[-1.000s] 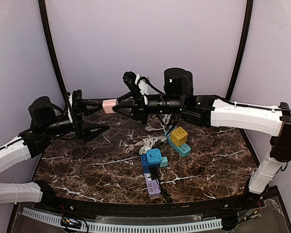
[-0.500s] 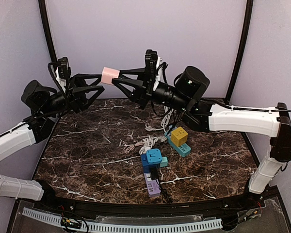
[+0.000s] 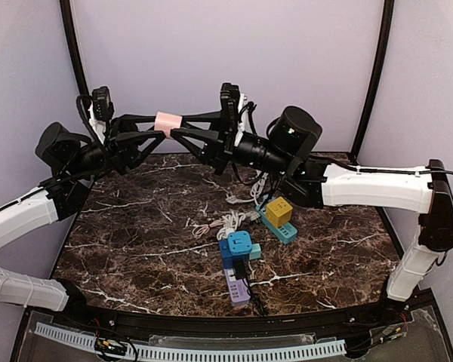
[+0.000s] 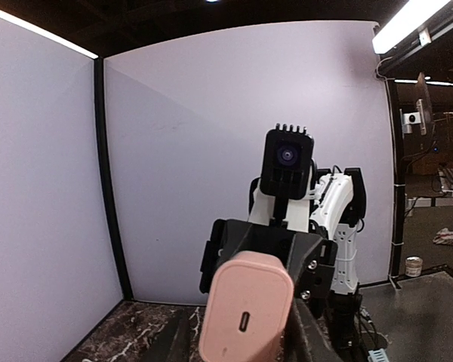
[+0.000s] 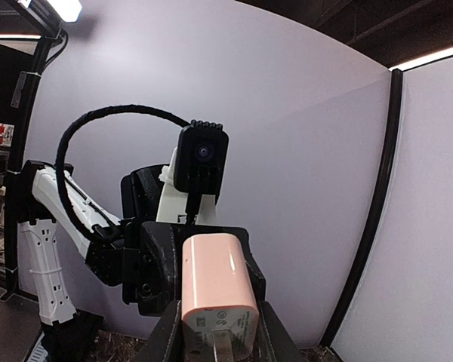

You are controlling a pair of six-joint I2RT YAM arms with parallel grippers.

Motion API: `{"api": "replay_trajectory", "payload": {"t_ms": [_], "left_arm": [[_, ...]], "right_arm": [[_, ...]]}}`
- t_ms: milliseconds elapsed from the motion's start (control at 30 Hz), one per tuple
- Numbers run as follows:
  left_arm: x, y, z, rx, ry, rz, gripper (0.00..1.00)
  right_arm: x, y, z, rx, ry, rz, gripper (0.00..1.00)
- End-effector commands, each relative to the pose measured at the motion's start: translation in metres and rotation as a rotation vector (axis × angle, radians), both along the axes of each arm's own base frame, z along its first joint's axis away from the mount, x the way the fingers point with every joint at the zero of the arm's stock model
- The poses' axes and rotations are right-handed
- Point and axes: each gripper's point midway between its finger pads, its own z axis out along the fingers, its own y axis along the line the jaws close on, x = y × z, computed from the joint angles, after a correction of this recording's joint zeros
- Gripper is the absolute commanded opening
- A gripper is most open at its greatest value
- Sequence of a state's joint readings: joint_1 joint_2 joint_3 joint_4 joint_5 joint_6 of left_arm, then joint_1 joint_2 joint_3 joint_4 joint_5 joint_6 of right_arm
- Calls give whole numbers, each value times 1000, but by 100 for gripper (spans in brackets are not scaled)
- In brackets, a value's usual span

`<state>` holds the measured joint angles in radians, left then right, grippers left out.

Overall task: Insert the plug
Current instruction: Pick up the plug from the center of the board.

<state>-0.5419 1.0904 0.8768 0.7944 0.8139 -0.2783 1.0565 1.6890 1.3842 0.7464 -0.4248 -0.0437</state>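
While the right gripper clamps the pink plug in mid-air, upper centre-left of the top view, the left gripper faces it with fingers flanking the plug's other end; can't tell if they press it. Plug is high above the marble table and the purple power strip at lower centre.

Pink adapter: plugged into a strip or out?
Out. The pink adapter is up in the air in the right gripper, prongs bare, well above the purple power strip.
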Motion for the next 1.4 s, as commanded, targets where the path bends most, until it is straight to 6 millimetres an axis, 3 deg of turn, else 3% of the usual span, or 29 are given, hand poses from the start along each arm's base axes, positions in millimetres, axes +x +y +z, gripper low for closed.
{"api": "replay_trajectory", "payload": {"t_ms": [0, 33, 100, 200, 267, 333, 433, 533, 667, 1000, 1200, 1367], "left_arm": [[-10, 1, 16, -23, -53, -25, 26], [-10, 1, 15, -21, -54, -25, 15], [-10, 0, 13, -15, -53, -24, 3], [-10, 0, 10, -2, -54, -18, 1], [-8, -1, 4, 27, -53, -7, 1], [-2, -4, -16, 107, -16, 17, 1], [3, -5, -41, 226, -77, 66, 0], [6, -4, -66, 341, -88, 93, 1], [11, -4, -82, 423, -120, 116, 1], [17, -4, -91, 465, -102, 127, 0], [14, -5, -92, 463, -99, 114, 0], [13, -5, -96, 475, -103, 106, 1]], "right_arm": [[-4, 2, 6, 14, -11, 11, 0], [-4, 2, 5, 13, -10, 11, 0], [-3, 2, 3, 9, -6, 9, 0], [-3, 5, -4, -31, 7, 11, 2], [1, 4, -14, -105, 40, -16, 34], [4, -2, -23, -196, 42, -58, 62], [2, -16, -40, -393, 11, -106, 73], [4, -30, -51, -554, 1, -156, 72], [10, -35, -74, -716, -24, -203, 69], [17, -9, -95, -830, -123, -174, 63], [22, 2, -99, -835, -141, -172, 48], [24, 7, -104, -841, -141, -167, 28]]}}
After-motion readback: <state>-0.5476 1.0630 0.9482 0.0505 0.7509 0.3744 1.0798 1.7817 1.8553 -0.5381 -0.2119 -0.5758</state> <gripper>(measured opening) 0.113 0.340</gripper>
